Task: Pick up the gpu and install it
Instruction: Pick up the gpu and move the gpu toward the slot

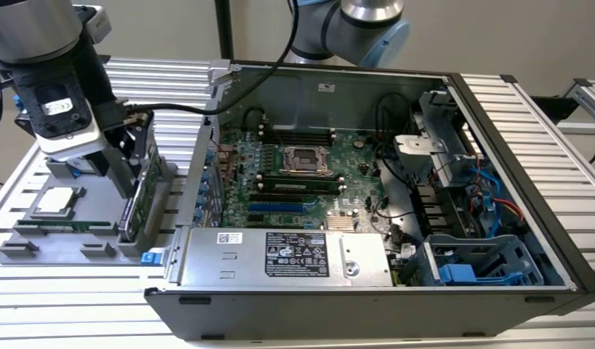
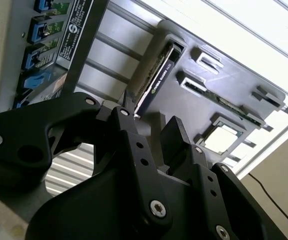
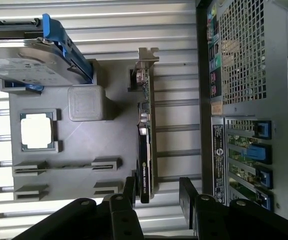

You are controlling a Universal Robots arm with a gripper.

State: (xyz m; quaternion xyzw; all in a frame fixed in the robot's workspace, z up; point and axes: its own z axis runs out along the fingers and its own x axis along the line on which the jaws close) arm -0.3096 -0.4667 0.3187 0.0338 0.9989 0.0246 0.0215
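First wrist view, hand (image 3: 159,192) astride gpu (image 3: 145,150) (bracket (image 3: 148,55) showing)

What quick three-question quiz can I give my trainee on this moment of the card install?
1. True or false: the graphics card is already seated inside the computer case.
2. Pick one. The pincer is: A) shut on the card; B) open, over the card's end; C) shut and empty.
3. Short answer: what holds the card up on its edge?

Key: 1 false, it stands outside the case. 2 B. 3 The gray tray.
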